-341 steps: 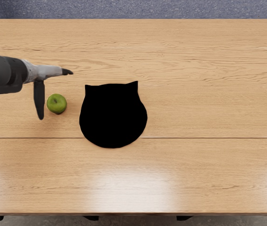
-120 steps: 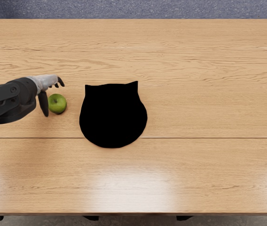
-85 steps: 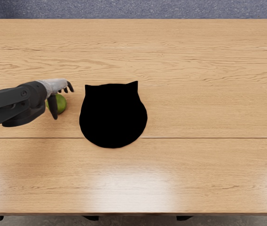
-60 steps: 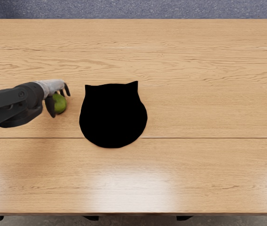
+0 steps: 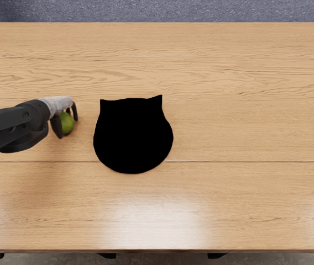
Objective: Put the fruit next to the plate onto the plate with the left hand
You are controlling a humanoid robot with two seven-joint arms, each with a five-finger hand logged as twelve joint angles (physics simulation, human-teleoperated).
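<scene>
Gripping the green apple, the fingers of the left hand curl beside the black plate.

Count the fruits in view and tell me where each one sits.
1. The green apple lies left of the black plate, apart from it, with the left hand curled around it. No other fruit shows.

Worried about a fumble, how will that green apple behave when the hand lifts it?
The green apple looks round and smooth, so it may roll or slip if the left hand loosens. It seems rigid and small, likely light.
</scene>
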